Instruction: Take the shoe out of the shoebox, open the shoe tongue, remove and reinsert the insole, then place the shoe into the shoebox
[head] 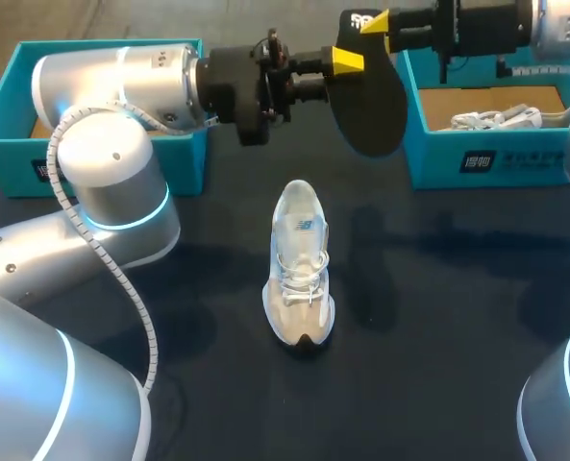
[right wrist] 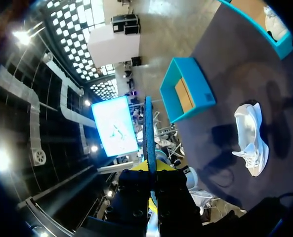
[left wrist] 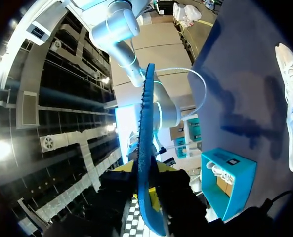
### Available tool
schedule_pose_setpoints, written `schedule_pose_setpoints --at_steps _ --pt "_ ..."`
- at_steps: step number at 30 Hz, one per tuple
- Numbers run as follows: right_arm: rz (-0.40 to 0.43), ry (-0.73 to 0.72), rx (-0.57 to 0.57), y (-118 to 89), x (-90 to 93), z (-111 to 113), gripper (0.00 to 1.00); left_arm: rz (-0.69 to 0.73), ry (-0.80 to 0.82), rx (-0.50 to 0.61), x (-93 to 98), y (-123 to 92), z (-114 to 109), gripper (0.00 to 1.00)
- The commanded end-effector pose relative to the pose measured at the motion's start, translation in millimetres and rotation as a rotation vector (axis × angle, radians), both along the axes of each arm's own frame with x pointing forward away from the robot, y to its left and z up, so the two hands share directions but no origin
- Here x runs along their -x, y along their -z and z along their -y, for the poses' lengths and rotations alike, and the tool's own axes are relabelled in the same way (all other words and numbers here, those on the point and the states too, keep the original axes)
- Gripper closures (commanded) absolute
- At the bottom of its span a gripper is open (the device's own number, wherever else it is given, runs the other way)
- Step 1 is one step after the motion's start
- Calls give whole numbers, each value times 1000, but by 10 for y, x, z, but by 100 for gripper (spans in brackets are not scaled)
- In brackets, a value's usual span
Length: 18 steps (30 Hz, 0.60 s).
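A dark insole (head: 371, 106) hangs in the air above the table's far side, held by my right gripper only. My left gripper (head: 347, 62) is closing on its near-left edge; in the left wrist view the insole (left wrist: 145, 148) runs edge-on between that gripper's (left wrist: 148, 195) fingers. My right gripper (head: 376, 21) is shut on the insole's top; in the right wrist view the insole (right wrist: 149, 138) stands upright between its (right wrist: 153, 190) fingers. The white shoe (head: 300, 264) stands upright mid-table, toe towards the near side, apart from both grippers.
A teal shoebox (head: 477, 154) at the far right holds a second white shoe (head: 496, 119). Another teal box (head: 6, 106) sits at the far left behind my left arm. Dark table surrounds the shoe.
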State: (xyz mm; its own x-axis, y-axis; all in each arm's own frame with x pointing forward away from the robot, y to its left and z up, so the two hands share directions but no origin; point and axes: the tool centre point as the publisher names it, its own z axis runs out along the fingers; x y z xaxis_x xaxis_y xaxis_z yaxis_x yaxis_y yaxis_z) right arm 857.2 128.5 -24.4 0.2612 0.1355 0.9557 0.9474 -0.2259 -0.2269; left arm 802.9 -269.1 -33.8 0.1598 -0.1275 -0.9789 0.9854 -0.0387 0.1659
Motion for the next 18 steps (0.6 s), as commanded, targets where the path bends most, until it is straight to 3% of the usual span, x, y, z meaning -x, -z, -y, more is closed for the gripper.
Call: schedule_pose_setpoints --at_steps 1,3,4,5,12,18 --pt "3 11 -4 20 39 -28 100 1 7 5 -28 16 44 100" --pt "11 19 -15 31 55 -31 100 3 13 0 -26 19 49 100" --pt "15 18 -9 40 75 -25 72 3 15 -3 -24 22 49 100" --pt "34 23 -5 49 89 -18 0 0 18 -5 -23 25 43 100" --pt "185 -22 6 107 240 107 0 -18 19 2 -5 16 -68 100" --pt "247 -29 -19 139 383 271 0 -46 49 -3 40 -12 -176 100"
